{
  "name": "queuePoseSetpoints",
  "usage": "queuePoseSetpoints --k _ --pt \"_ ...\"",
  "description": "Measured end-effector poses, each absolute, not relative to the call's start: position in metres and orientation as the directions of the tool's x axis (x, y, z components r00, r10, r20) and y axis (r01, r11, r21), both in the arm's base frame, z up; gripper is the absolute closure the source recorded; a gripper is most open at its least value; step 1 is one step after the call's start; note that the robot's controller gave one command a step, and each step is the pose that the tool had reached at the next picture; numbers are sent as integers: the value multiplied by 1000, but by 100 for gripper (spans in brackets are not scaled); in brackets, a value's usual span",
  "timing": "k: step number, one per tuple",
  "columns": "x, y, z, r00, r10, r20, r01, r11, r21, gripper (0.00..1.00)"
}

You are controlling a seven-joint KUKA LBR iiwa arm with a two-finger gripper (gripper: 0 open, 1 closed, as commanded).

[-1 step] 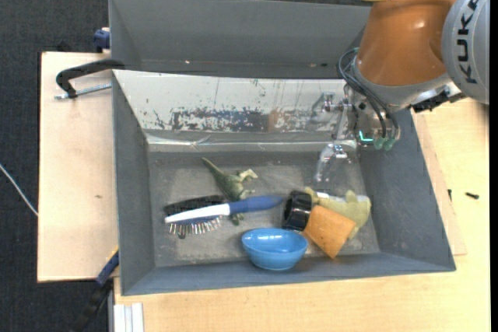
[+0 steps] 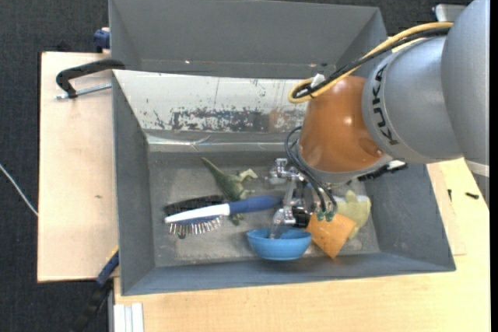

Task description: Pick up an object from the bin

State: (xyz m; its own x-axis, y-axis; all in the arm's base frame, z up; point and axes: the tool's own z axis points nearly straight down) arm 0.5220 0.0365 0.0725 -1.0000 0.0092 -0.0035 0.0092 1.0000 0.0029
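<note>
Likely light, stiff and slick, the blue bowl (image 2: pixel 278 246) wants a rim pinch; jaws apart or together, I cannot tell.

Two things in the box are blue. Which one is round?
The blue bowl at the front, next to the orange wedge. The other blue thing, the brush, is long and straight, with bristles at its left end.

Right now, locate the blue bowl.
In the camera view the blue bowl lies by the front wall of the bin, right of centre, with the hairbrush to its left, an orange wedge at its right and the hand just above it.
</note>
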Motion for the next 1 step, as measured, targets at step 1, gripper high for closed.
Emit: queuePoseSetpoints --k 1 --pt "522 35 74 -1000 9 1 9 1000 1 100"
